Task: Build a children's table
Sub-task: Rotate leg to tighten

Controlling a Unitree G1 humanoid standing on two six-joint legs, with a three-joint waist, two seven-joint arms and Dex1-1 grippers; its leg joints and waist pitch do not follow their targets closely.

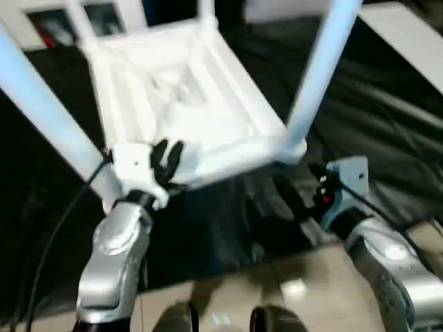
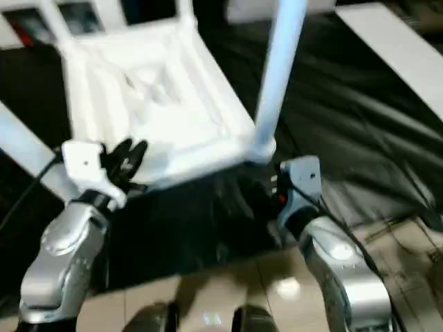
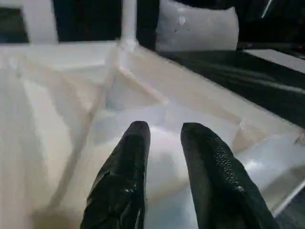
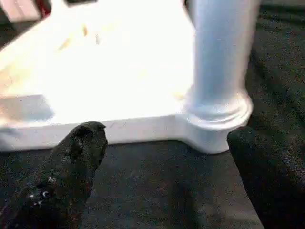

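- Black cloth covers the table (image 1: 387,138); pale tiled floor (image 1: 304,277) shows at its near edge.
- Children's table (image 1: 187,104) lies upside down on the cloth, ribbed underside up, legs (image 1: 325,62) standing in the corner sockets.
- Left gripper (image 1: 167,160) reaches over the near rim by the near-left corner; fingers (image 3: 126,181) narrowly parted above the ribbed plastic. They pinch nothing yet.
- Right gripper (image 4: 162,157) spread wide and empty, low over the cloth, aimed at the near-right socket (image 4: 217,119).
- Judgement: hollow plastic, light, stiff, rather slick. Best hold is the rim or a leg near its socket.
- Both silver forearms extend forward, wrists nearly level.
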